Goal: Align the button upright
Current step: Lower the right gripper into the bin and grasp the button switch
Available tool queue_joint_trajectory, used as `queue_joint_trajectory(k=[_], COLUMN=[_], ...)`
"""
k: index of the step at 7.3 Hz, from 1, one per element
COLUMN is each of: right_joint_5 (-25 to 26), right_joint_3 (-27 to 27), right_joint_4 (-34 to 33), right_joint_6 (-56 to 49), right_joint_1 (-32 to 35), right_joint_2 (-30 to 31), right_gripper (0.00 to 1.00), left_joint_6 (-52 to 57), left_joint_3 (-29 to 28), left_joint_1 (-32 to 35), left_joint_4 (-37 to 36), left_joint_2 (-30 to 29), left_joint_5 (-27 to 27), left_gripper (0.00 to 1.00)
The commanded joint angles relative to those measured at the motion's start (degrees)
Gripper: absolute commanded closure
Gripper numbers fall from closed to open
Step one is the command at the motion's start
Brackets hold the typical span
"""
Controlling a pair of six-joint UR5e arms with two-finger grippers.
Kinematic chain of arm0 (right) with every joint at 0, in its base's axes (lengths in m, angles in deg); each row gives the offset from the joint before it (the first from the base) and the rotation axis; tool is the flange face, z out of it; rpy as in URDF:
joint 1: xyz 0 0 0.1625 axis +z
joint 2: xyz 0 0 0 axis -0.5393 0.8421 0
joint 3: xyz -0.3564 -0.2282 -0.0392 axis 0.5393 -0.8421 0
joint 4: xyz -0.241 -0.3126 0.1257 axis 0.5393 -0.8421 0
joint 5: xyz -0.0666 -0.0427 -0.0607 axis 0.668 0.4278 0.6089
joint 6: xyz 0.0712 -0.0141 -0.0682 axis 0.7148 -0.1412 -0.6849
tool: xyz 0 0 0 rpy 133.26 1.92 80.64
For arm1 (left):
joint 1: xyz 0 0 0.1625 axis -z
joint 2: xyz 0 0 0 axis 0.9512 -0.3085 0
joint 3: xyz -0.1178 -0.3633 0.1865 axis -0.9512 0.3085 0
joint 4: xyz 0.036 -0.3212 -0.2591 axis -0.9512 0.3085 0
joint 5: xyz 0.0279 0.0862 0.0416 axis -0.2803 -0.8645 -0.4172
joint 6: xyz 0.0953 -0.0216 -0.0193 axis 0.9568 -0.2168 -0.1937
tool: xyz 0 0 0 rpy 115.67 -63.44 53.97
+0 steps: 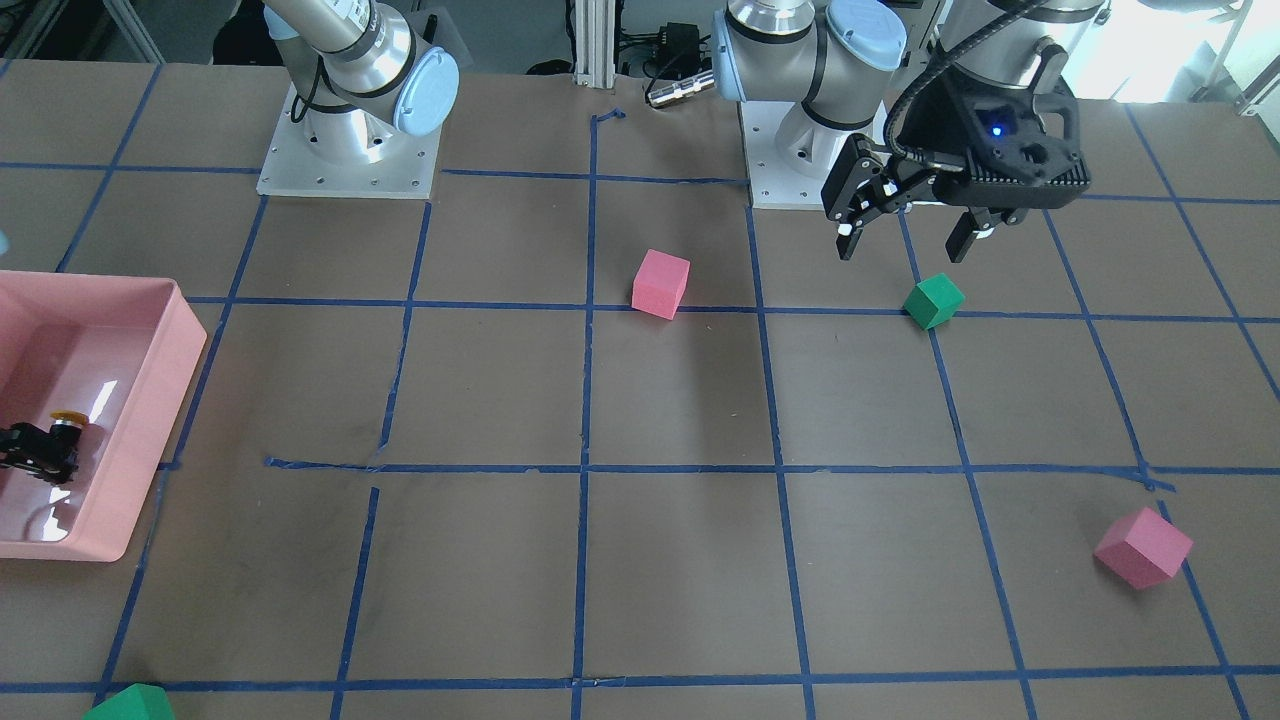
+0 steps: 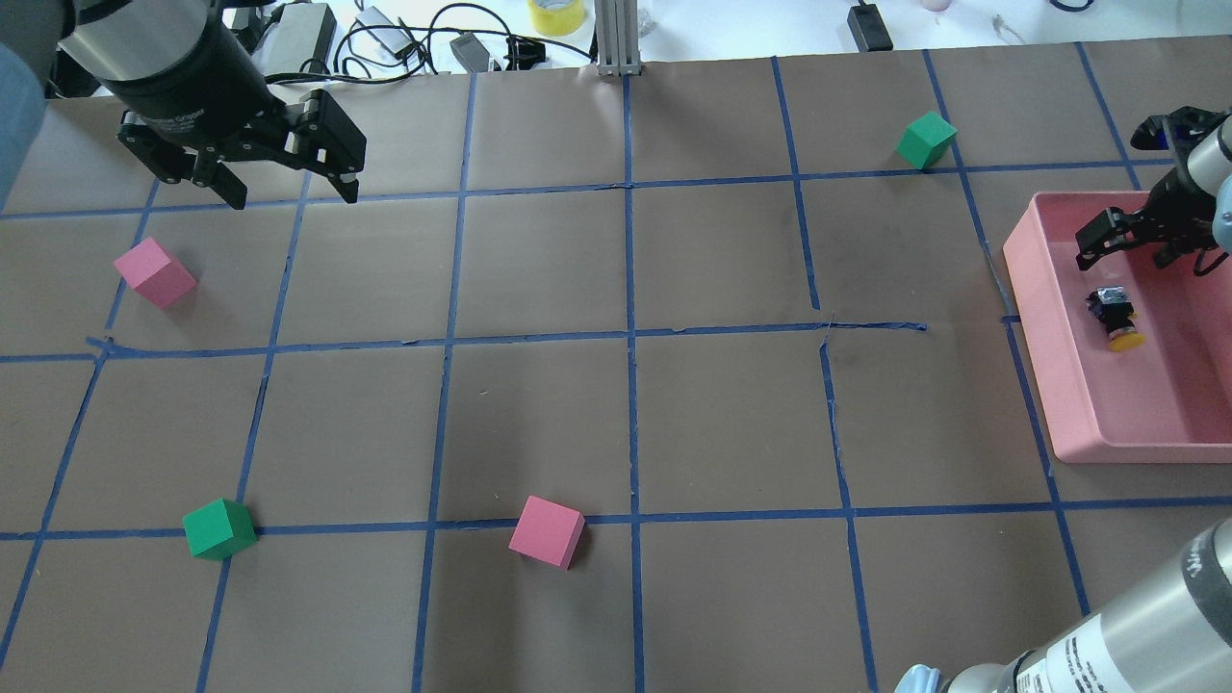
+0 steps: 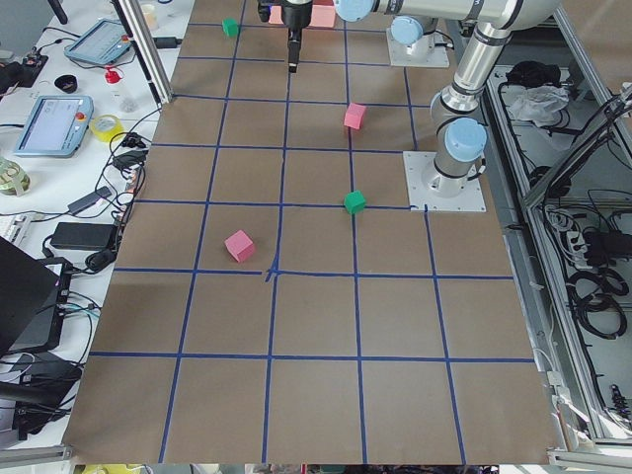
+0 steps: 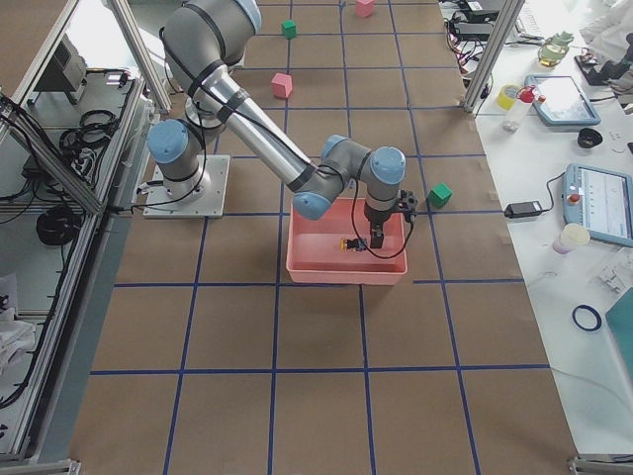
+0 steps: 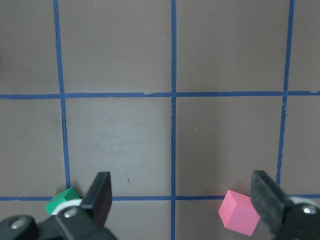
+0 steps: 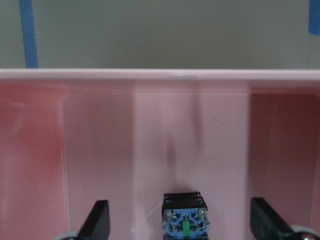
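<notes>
My right tool [image 2: 1142, 262] hangs inside the pink tray [image 2: 1035, 327] at the far right of the surface [image 2: 539, 423]. It is spread wide and holds nothing. In its wrist view the two fingers [image 6: 97, 220] stand at the lower corners, and the button [image 6: 184, 220] lies between them on the tray floor with a clear gap of pink on either side. Neither finger touches it.

The button is not upright. From overhead it lies on its side, with the yellow cap pointing back toward my base and the silvery block end pointing away, toward the tool. It rests near the middle of the visible tray floor, apart from the walls. My wrist camera looks onto the block end, with its blue and green fittings, and the black body shows just beyond. I cannot tell from these views how high the fingertips hang above the tray floor.

My left tool [image 2: 289, 195] hovers over the other end of the surface, well apart from the tray. It is also spread wide and carries nothing. Its wrist view shows bare surface and blue tape lines between the fingers. A green cube [image 5: 62, 200] peeks out beside one finger and a pink cube [image 5: 239, 212] sits just inside the other. Both rest on the surface below the tool, untouched.
</notes>
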Motion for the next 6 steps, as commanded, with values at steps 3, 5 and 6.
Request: queue_joint_trajectory(k=[3, 5, 6], right_joint_5=[0.06, 0.06, 0.58], right_joint_3=[0.10, 1.06, 2.02], right_joint_4=[0.01, 0.19, 0.19], right_joint_6=[-0.19, -0.19, -0.19], right_joint_1=[-0.72, -0.72, -0.72], right_joint_2=[-0.52, -0.52, -0.61], right_gripper=[0.01, 0.01, 0.01], left_joint_6=[0.00, 0.00, 0.00], left_joint_3=[0.00, 0.00, 0.00], left_joint_1=[-0.03, -0.03, -0.03], left_joint_4=[0.00, 0.00, 0.00], left_joint_2=[-0.09, -0.09, -0.09], left_joint_5=[0.09, 0.09, 0.09], left_gripper=[0.00, 0.00, 0.00])
